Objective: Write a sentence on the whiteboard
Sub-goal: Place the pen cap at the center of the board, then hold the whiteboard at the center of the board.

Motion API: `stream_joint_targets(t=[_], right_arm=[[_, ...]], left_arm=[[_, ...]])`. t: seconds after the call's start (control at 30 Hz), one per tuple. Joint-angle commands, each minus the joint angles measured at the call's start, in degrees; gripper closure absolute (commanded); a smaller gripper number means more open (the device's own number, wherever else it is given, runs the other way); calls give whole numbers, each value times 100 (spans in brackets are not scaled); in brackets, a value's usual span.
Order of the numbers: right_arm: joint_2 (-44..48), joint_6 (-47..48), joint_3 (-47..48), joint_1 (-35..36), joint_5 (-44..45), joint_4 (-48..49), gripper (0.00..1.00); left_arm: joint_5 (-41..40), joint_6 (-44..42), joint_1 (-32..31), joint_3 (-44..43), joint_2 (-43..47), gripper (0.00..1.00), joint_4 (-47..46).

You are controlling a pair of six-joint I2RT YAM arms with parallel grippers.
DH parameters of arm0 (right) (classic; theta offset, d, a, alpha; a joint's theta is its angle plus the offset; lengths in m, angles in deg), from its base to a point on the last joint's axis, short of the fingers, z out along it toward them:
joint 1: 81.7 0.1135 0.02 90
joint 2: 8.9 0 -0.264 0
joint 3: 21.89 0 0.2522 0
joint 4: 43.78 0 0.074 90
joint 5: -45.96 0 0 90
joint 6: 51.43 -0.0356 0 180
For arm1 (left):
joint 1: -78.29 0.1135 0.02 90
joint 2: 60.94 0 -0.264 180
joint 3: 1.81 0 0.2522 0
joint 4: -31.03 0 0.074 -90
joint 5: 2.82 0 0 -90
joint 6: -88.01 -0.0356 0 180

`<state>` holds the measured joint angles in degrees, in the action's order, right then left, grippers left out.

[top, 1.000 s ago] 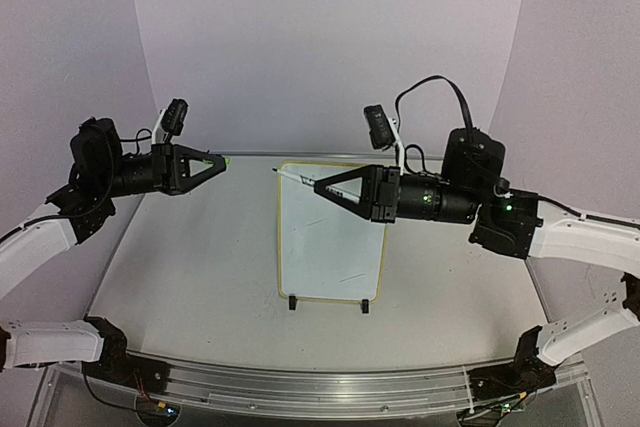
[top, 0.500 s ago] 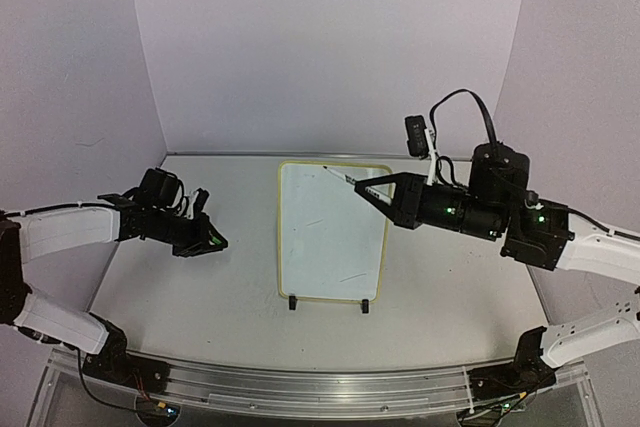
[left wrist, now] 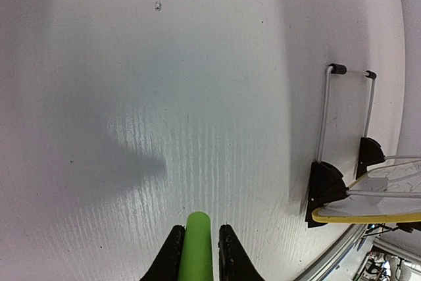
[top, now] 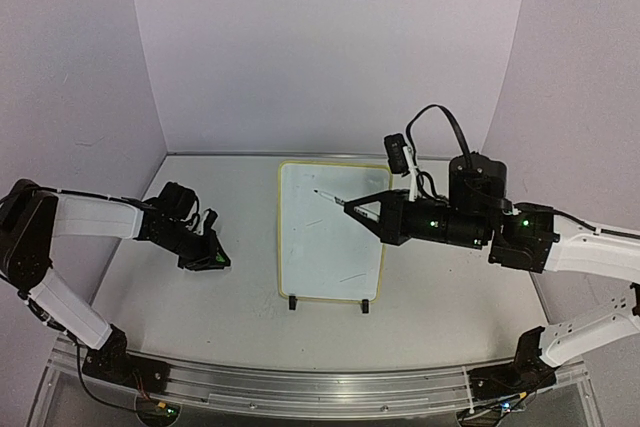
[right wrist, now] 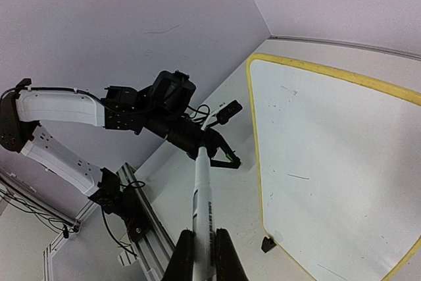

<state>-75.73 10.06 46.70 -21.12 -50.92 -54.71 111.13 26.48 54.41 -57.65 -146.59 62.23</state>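
Observation:
The whiteboard, white with a thin yellow frame and two black clip feet, stands propped up mid-table. It carries only a few faint short strokes; no sentence shows on it. My right gripper is shut on a white marker whose tip points left over the board's upper part; the right wrist view shows the marker between the fingers, and the board. My left gripper is low over the table left of the board, shut on a green marker cap. The board's corner shows at right.
A grey tabletop is walled by lilac panels at the back and sides. An aluminium rail runs along the near edge. A thin wire stand of the board stands on the table near the left gripper.
My left arm came down from mid-air to the table left of the board with the cap. My right gripper swung right, then came back left and lower over the board with the marker.

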Motion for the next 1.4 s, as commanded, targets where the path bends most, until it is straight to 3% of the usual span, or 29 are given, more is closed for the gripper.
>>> stream_joint_targets(t=[0.0, 0.47, 0.77, 0.87, 1.1, 1.37], right_arm=[[78, 80, -74, 28, 185, 69, 100], [50, 71, -122, 26, 175, 62, 100], [-217, 163, 81, 35, -69, 61, 100], [-304, 205, 145, 36, -88, 72, 100], [-443, 314, 211, 20, -237, 234, 100], [-679, 458, 430, -392, -1345, 397, 100]], left_arm=[[12, -216, 14, -67, -74, 78, -219], [-79, -350, 12, -134, -18, 47, -37], [-1011, -645, 15, -396, 715, 26, 507], [-614, -998, 13, -613, 965, 24, 451], [1536, -1745, -73, -1079, 985, 25, -294], [2464, -2411, -372, -2113, 586, 25, -80]])
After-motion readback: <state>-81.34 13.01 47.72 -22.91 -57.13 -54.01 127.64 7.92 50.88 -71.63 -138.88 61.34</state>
